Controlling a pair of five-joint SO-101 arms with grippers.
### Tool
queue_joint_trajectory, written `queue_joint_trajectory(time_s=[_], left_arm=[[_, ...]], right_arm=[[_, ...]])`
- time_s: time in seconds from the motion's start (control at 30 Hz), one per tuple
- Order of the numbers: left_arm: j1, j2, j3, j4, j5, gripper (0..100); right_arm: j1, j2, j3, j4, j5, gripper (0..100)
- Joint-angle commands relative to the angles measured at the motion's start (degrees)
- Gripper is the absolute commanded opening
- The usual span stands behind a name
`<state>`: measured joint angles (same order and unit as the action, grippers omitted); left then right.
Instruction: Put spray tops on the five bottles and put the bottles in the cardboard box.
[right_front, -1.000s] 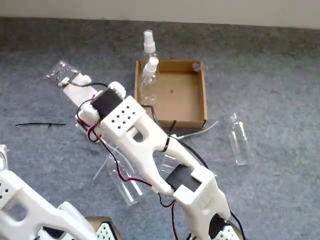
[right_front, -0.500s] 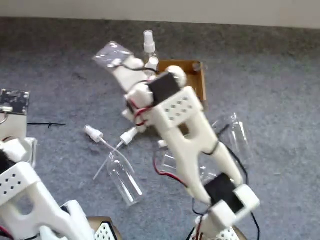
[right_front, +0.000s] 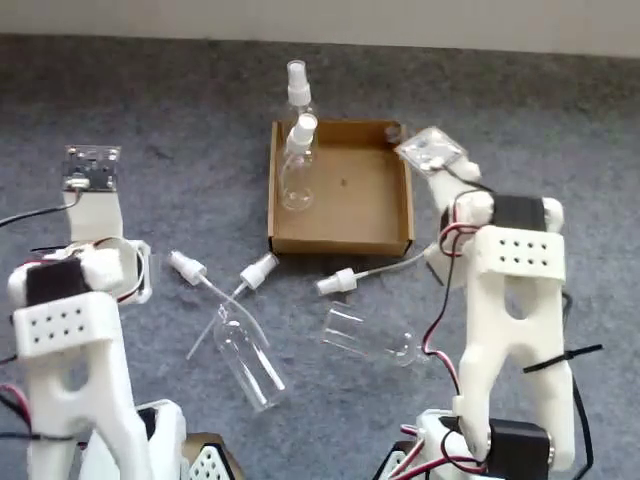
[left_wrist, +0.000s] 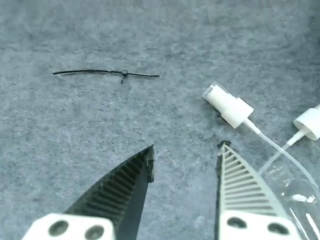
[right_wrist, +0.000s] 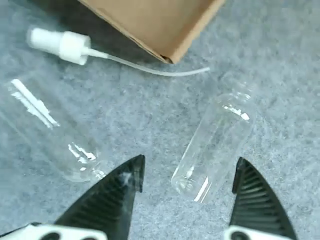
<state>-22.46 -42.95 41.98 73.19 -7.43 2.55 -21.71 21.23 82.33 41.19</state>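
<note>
Uncapped bottle (right_wrist: 215, 142) lies flat on the carpet (right_wrist: 150, 115), just off the cardboard box (right_wrist: 150, 22) corner. It sits between the right gripper (right_wrist: 190, 165) jaws, which are spread wide and empty. Drop straight and close on the mid-body so it can't roll. Left gripper (left_wrist: 186, 148) is also spread and empty, with a spray top (left_wrist: 229, 106) just ahead. Grab that by the head, not the tube.

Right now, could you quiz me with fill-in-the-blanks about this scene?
The cardboard box holds ___ capped bottles.
The loose spray tops lying outside it number ___.
The left fingers and right fingers are both ___.
Missing words: two; three; open.
</note>
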Motion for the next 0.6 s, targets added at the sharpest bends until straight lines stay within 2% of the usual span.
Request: queue_joint_trajectory(time_s=[0.0,0.17,0.37,0.5,0.57], left_arm=[[2.9,10.0,-5.8,-0.4,4.0,20],[2.9,20.3,-15.5,1.9,7.7,20],[2.9,28.0,-22.5,6.2,8.4,20],[5.4,31.1,-23.1,5.5,14.4,20],[7.3,32.5,-23.3,2.7,17.8,20]], right_arm=[[4.4,-2.1,2.4,-4.6,1.1,23.8],[10.7,-1.5,3.5,-9.6,0.9,23.8],[10.9,-1.5,6.1,-10.9,0.9,23.8],[10.9,-1.4,6.4,-13.4,0.7,23.8],[10.9,-0.8,6.5,-14.4,-2.0,23.8]])
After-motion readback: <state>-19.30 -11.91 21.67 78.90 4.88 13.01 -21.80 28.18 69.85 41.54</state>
